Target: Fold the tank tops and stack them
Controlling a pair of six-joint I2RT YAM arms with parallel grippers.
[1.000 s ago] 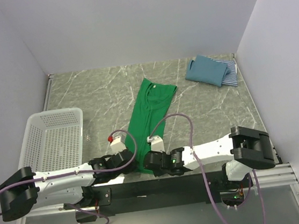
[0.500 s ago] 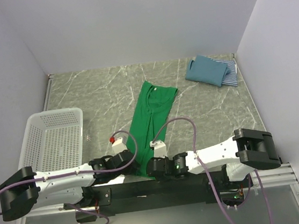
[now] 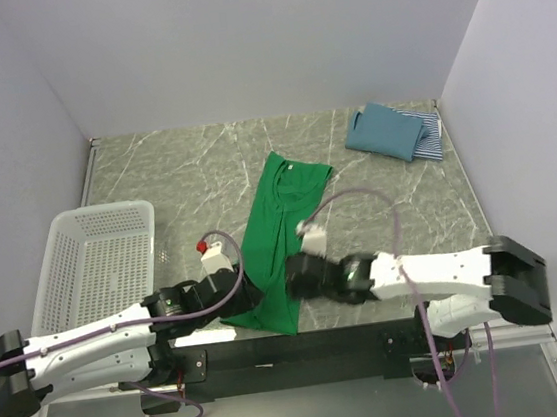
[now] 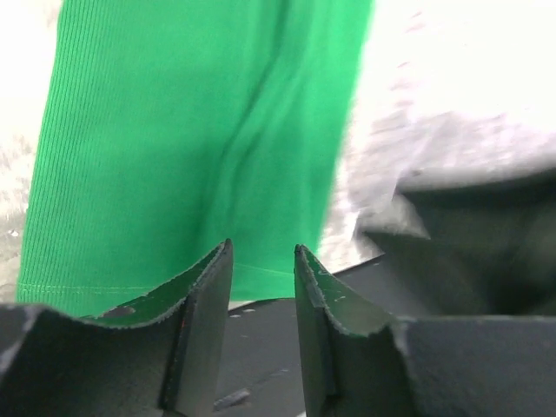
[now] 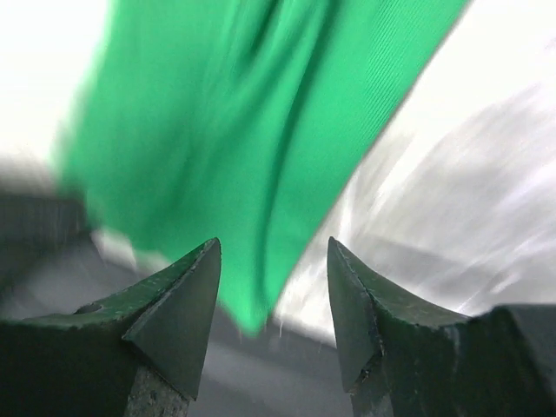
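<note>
A grey marble table (image 3: 183, 169) stood between pale walls (image 3: 239, 42), with one white basket (image 3: 98, 259) on it. One green top (image 3: 279, 231) lay by the left claw (image 4: 261, 252) and the right claw (image 5: 274, 248), both open and empty. One teal top (image 3: 382, 130) covered one striped top (image 3: 435, 137) in the far right corner.

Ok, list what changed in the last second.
Both let go of the green top: the left gripper and right gripper, shut on its near hem before, now stand open. The right gripper also shifted right and away from the near edge. The hem lies free. The teal top, striped top and basket stayed put.
</note>
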